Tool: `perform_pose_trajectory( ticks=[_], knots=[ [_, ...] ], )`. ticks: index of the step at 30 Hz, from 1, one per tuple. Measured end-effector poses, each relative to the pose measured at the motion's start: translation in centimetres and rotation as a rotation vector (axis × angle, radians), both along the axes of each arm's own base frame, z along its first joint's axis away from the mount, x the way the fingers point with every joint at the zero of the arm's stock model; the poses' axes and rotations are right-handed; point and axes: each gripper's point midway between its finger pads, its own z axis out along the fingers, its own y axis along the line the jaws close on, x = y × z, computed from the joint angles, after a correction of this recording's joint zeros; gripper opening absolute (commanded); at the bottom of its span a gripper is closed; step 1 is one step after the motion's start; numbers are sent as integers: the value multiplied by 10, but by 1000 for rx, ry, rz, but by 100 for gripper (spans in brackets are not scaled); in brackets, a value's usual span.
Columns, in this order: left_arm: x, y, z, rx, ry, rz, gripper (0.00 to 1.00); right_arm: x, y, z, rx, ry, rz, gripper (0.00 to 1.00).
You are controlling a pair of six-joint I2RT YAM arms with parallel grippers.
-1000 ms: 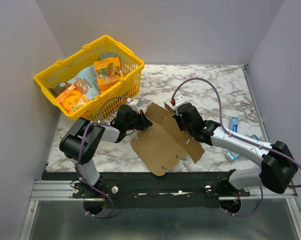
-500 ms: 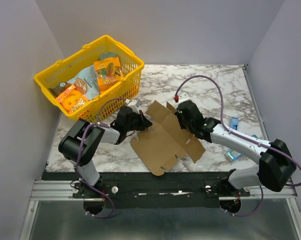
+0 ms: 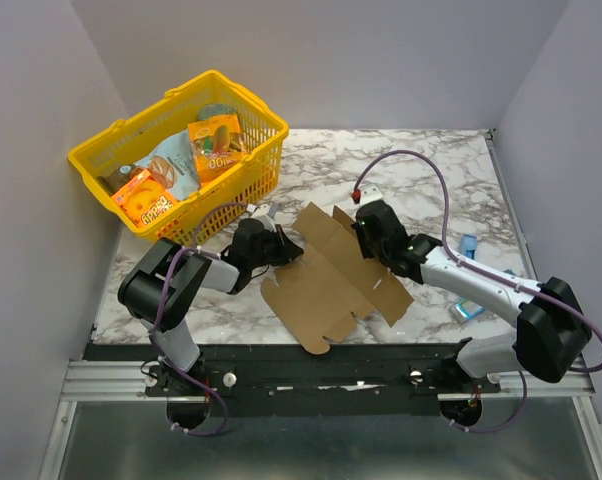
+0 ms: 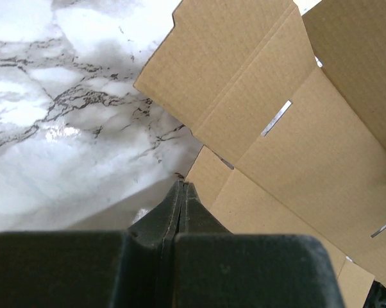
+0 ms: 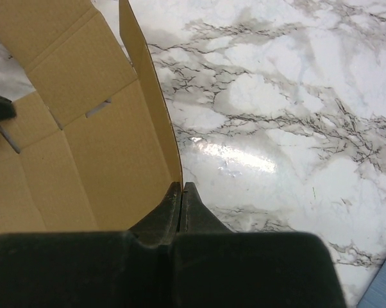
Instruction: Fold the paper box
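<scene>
Right gripper (image 5: 181,187), jaws pressed shut, pinches the lower corner of a flap that stands upright on the box (image 3: 329,282). The box is a plain brown card sheet, for the most part not yet folded, lying at the middle of the marble table (image 3: 431,170) between the two arms. Opposite, the left gripper (image 4: 182,187) is also closed tight, its tips meeting the edge of a side flap on the sheet's left. Whether any card sits between them cannot be told from the wrist view. The sheet lies with its creases and narrow slots face up. The flap at the right gripper is raised off the table, and the wide middle panels lie flat or close to it. The rounded tabs point toward the near edge. Nothing lies on the sheet itself. Behind the left arm, at the far left of the table, a yellow basket (image 3: 236,182) stands at an angle to the table's edges, apart from the box. In it are printed snack packs (image 3: 217,142). One orange pack stands near the basket's far end, another orange pack (image 3: 146,202) lies at its near end, and a pale blue bag (image 3: 176,165) rests between them. A darker item behind them is too hidden to name. Two blue packets (image 3: 468,245) lie loose on the table at the far right, on either side of the right arm, well apart from both the box and the basket.
</scene>
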Motion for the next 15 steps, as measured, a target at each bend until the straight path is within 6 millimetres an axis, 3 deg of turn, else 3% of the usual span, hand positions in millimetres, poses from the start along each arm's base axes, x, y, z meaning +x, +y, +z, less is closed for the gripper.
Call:
perform_pose_trajectory(
  ticks=[15],
  knots=[
    [-11,-6,-1,2,-6,3,0,-1,-1,-5,-18,21,21,1]
  ],
)
